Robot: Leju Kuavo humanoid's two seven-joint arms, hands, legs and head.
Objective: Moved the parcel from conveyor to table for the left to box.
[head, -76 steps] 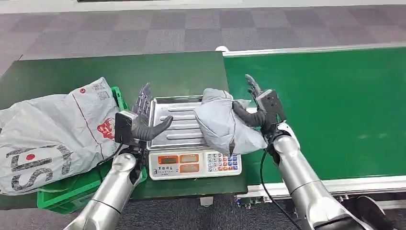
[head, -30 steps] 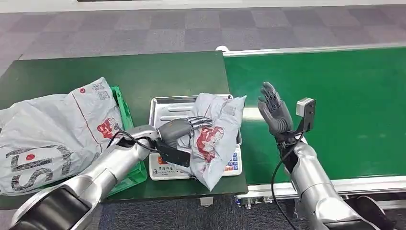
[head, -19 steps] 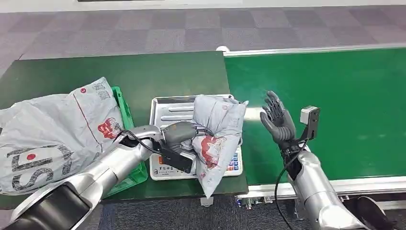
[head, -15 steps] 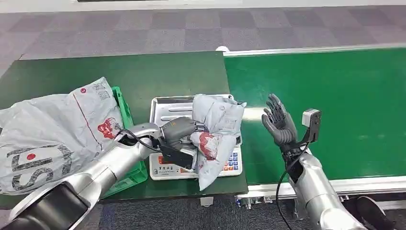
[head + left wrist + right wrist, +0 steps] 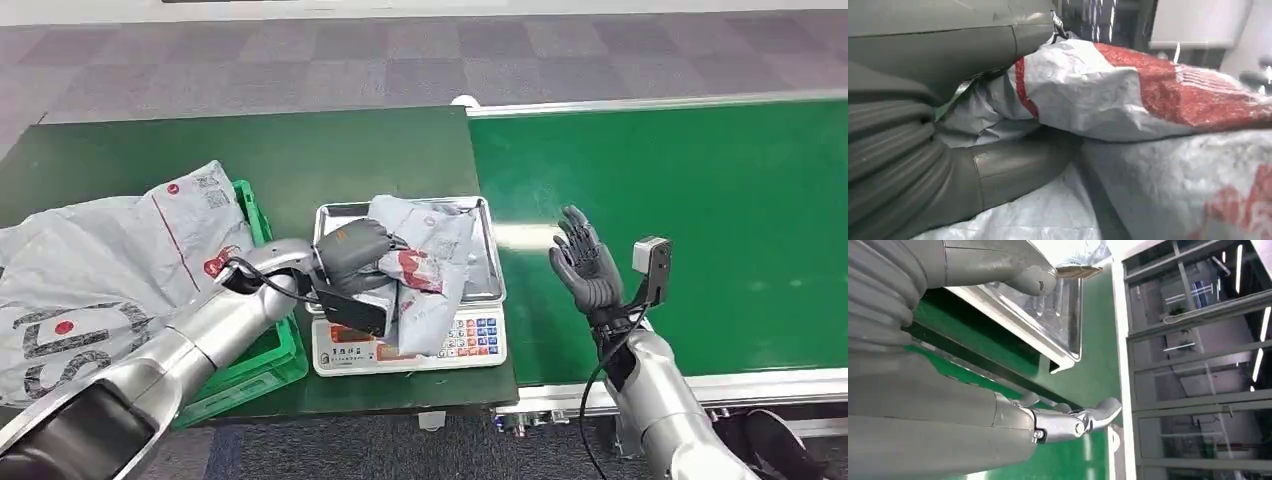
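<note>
A crumpled grey parcel with red print (image 5: 425, 262) lies on the steel pan of the scale (image 5: 481, 222), drooping over the scale's front. My left hand (image 5: 352, 252) grips its left side, fingers buried in the plastic; up close the grey bag (image 5: 1128, 100) fills the space past the thumb. My right hand (image 5: 585, 265) is raised above the near edge of the green conveyor (image 5: 700, 200), fingers spread and holding nothing; its thumb (image 5: 1013, 265) shows in the right wrist view beside the pan's rim (image 5: 1048, 325).
A green crate (image 5: 262, 345) stands left of the scale, with a large grey mailer bag (image 5: 90, 270) draped over it. The scale's keypad (image 5: 475, 335) faces me. The dark green table (image 5: 300, 150) extends behind the scale.
The right hand released the parcel onto the scale and drew back over the conveyor. My left hand reached in, gripped the parcel and has pulled it leftward across the pan.
</note>
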